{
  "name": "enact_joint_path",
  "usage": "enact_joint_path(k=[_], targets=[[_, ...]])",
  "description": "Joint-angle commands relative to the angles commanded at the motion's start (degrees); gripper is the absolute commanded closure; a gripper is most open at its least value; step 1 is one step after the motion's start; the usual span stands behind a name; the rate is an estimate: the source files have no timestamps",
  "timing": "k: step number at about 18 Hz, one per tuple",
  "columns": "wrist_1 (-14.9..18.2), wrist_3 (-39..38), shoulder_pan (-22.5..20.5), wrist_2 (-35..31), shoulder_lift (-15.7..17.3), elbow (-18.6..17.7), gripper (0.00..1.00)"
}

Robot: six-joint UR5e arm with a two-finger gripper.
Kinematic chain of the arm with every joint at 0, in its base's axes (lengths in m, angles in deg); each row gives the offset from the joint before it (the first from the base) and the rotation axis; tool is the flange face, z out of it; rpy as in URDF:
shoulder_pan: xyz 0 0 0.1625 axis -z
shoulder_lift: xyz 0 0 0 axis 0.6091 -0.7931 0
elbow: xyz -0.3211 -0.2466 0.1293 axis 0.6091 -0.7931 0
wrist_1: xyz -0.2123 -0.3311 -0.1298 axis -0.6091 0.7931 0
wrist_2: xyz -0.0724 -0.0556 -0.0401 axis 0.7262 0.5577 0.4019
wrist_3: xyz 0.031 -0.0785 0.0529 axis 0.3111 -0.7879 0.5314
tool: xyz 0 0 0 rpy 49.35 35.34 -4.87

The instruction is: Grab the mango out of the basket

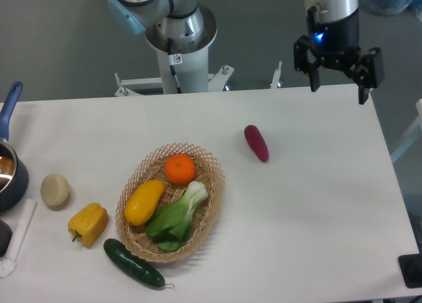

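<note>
light tan wicker forms the shallow oval basket (210,204) sitting on a white table (316,210), left of centre and toward the near edge. inside it, on the left side, lies the mango (144,201), a smooth yellow-orange oval. its long axis runs diagonally, with the upper end pointing toward the far right, up at the orange (180,169), and the lower end pointing toward the near left rim. the orange sits at the far end of the basket, just beside the mango's upper tip. leafy bok choy (177,217) lies along the mango's right side, roughly parallel to it.

outside the basket, a yellow bell pepper (88,224) sits just to its left, and a dark green cucumber (132,264) lies against its near rim. a purple sweet potato (256,143) lies well apart to the far right.

the gripper (337,86) hangs above the table's far right edge, well apart from the basket, its two fingers spread wide and holding nothing.
</note>
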Motion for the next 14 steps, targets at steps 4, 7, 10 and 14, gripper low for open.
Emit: enact_joint_path(k=[4,7,10,14], targets=[[-0.4,0.0,-0.2,-0.2,0.0,0.0,0.00],[-0.7,0.0,-0.2,-0.1,0.0,-0.2,0.00],[-0.8,0.0,-0.2,0.0,0.0,-0.9,0.00],[-1.4,-1.4,0.3,1.3,1.1,-3.0,0.00]])
